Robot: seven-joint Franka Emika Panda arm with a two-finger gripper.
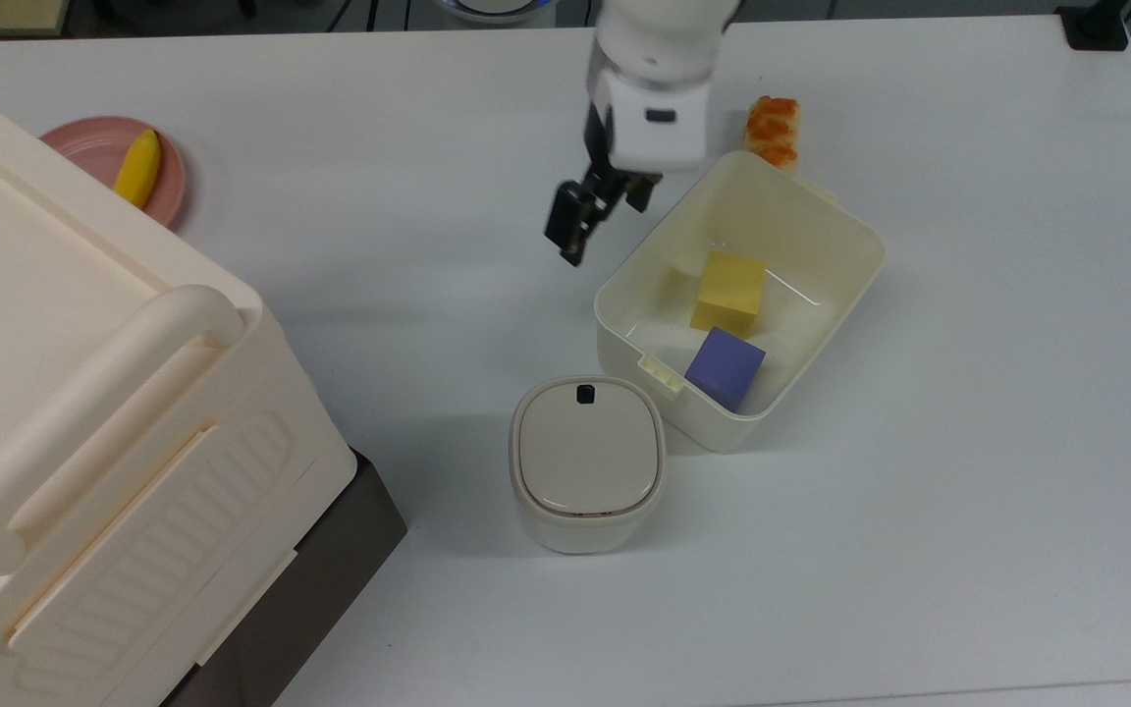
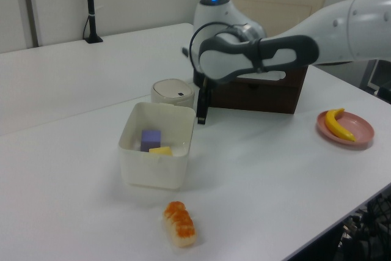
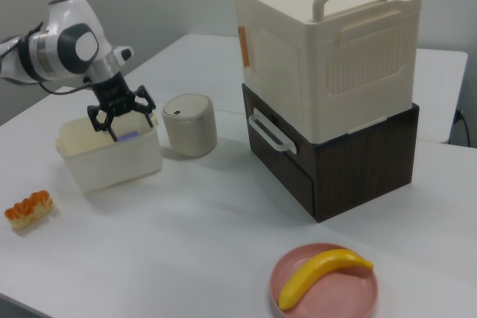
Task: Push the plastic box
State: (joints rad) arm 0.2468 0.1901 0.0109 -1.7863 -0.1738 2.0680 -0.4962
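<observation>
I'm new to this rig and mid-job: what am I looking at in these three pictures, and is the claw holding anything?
A white robot arm ends in a black claw. One camera looks down from above; two look across the table from the sides. The claw hangs beside the open plastic box, apart from it, carrying nothing. The box holds a yellow block and a purple block. Nearby: a lidded bin, a large cream case, a banana on a pink plate, an orange-topped food piece.
</observation>
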